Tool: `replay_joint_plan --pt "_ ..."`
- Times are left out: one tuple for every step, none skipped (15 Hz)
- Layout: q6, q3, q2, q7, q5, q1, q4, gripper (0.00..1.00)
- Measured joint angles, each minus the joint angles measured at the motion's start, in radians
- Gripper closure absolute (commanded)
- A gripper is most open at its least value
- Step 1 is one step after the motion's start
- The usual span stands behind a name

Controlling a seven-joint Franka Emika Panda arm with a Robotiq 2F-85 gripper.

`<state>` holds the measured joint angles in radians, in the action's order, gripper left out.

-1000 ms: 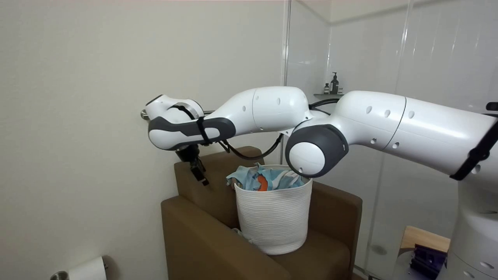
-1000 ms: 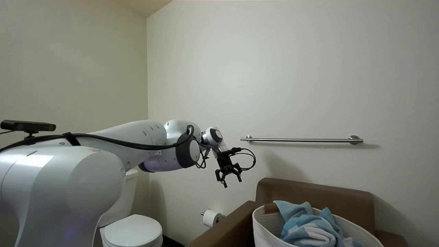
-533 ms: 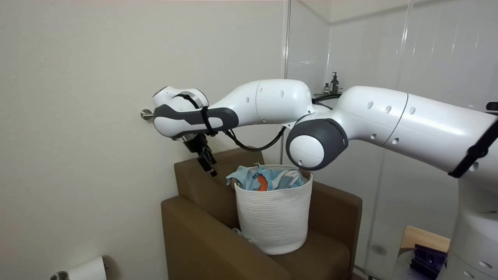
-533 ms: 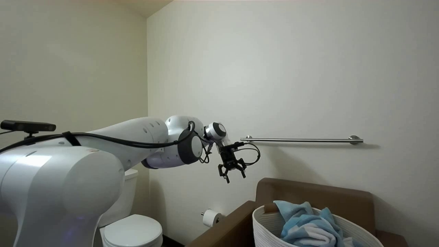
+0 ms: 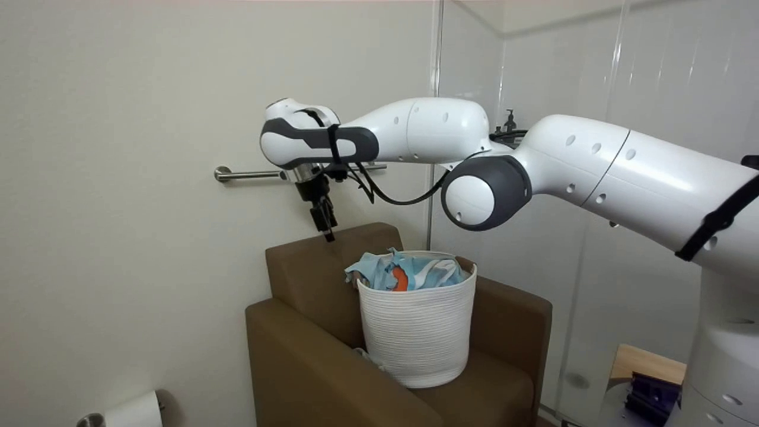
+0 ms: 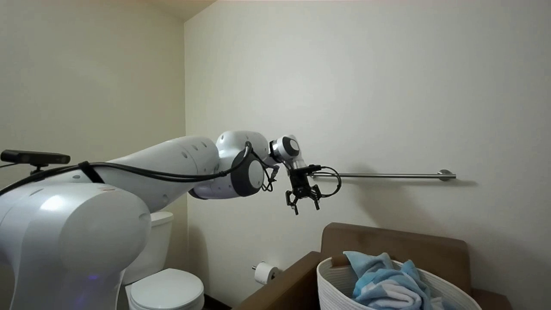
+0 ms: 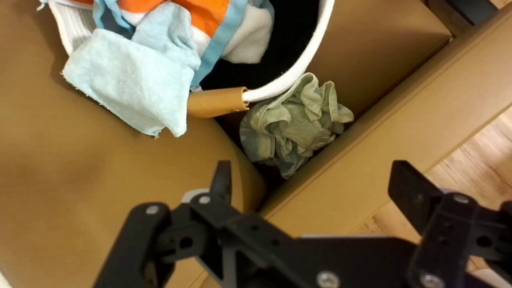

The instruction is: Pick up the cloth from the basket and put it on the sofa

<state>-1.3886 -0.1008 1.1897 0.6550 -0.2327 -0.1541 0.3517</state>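
The basket point(image 5: 418, 338) stands upright on the seat of the sofa point(image 5: 308, 350). Just beside the basket, down between it and one arm of the sofa, the cloth point(image 7: 300, 124) lies crumpled; whether it touches the basket cannot be told. A light-blue cloth point(image 7: 132, 80) hangs over the basket's rim. Higher than the basket and off to one side, the tool point(image 6: 307, 209) points downward, its jaws wide apart with nothing between them.

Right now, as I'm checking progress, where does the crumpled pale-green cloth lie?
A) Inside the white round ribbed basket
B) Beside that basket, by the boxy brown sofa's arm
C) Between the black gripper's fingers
B: the wrist view shows the crumpled pale-green cloth outside the white basket, beside an arm of the brown sofa.
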Motion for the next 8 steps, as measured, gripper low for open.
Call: replay_joint_plan --pt "-0.003 0.012 -0.009 0.000 0.021 0.023 -0.001 0.00" --pt "-0.010 0.024 -0.018 0.000 0.045 0.049 -0.002 0.00" --pt "-0.021 0.036 -0.024 -0.001 0.067 0.073 -0.002 0.00" --pt "-0.032 0.049 -0.029 -0.006 0.091 0.098 -0.002 0.00" --pt "-0.038 0.061 -0.034 -0.018 0.113 0.122 -0.003 0.00" --pt "-0.038 0.070 -0.038 -0.039 0.131 0.144 -0.003 0.00" --pt "-0.038 0.073 -0.040 -0.040 0.135 0.156 -0.003 0.00" --pt "-0.038 0.073 -0.038 -0.039 0.135 0.159 -0.002 0.00"
